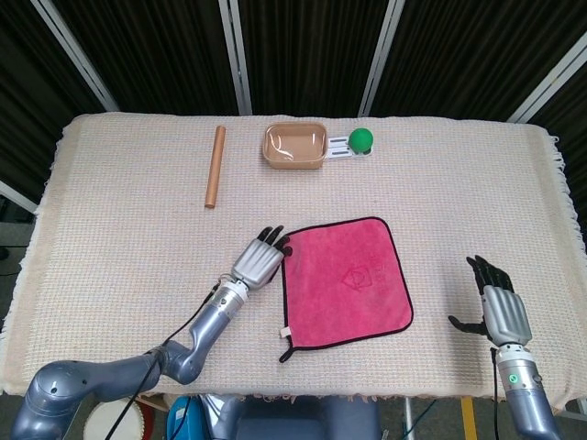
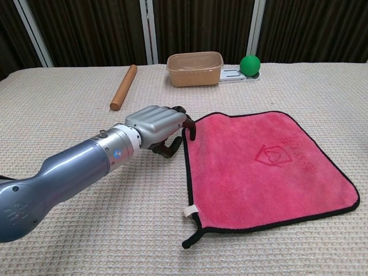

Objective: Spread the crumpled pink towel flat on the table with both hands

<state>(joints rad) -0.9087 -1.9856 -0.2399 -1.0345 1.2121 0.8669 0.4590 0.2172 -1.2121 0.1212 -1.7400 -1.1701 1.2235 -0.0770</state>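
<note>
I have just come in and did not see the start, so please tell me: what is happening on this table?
A two-armed robot is working on a pink square towel with black edging, which already lies nearly flat on the cloth-covered table. The left hand is at the towel's upper left corner, its fingers touching the edge. The right hand hovers open, apart from the towel. At the far side lie a wooden rolling pin, a tan-brown plastic container and a green ball.
</note>
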